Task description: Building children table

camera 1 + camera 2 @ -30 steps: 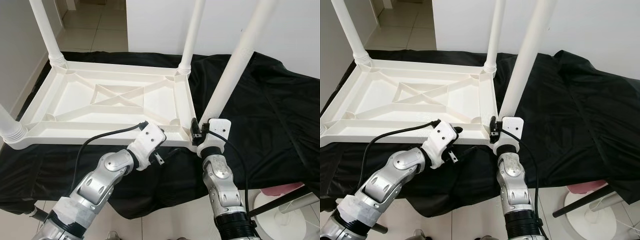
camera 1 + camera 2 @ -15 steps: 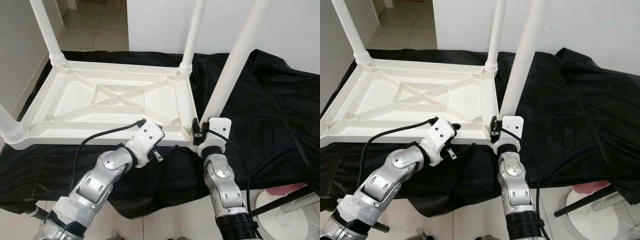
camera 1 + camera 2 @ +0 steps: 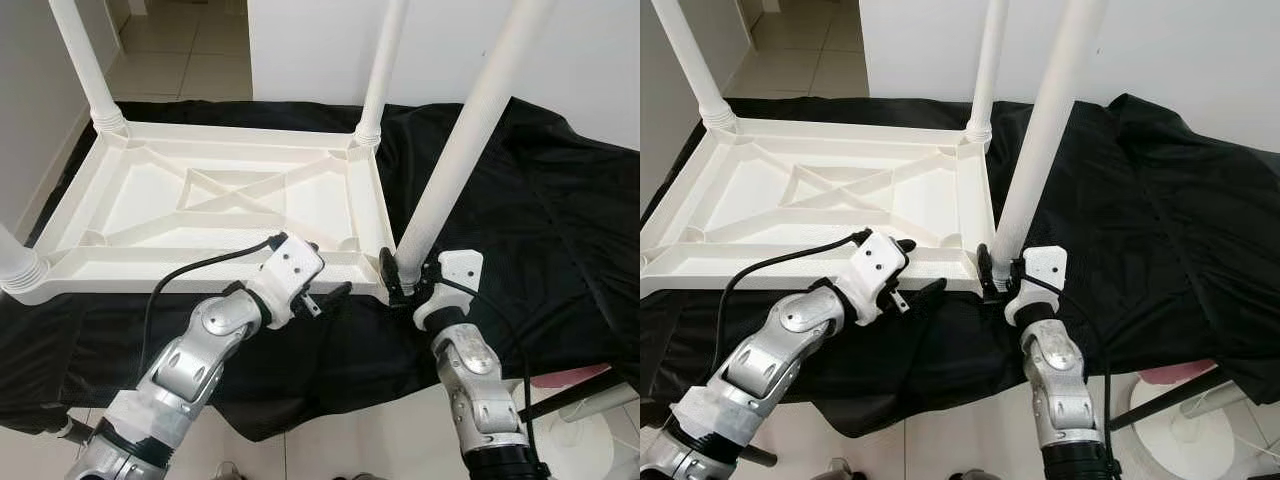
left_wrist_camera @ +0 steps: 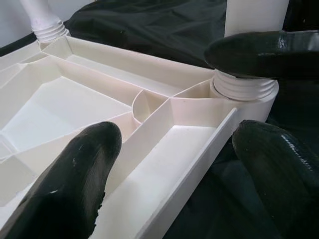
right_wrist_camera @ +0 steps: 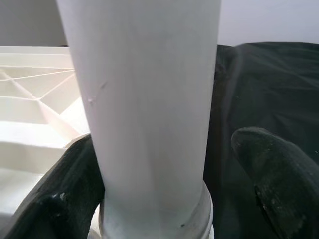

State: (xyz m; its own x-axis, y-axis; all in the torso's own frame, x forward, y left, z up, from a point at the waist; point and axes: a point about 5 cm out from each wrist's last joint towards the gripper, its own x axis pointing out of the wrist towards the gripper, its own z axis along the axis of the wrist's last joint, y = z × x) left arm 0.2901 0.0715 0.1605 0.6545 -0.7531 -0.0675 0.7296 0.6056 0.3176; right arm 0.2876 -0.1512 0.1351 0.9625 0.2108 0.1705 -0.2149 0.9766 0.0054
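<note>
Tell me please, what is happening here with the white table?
A white plastic table lies upside down on a black cloth, its legs pointing up. The right claw is open around the base of the near right leg, at its corner socket. The left claw is open at the table's near rim beside that corner.

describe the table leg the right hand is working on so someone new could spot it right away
Find the white plastic tabletop lying upside down on the black cloth. Its legs stand at the corners; take the leg at the near corner on the robot's right. Unlike the others, it has the right hand around its base, and it leans to the right.
</note>
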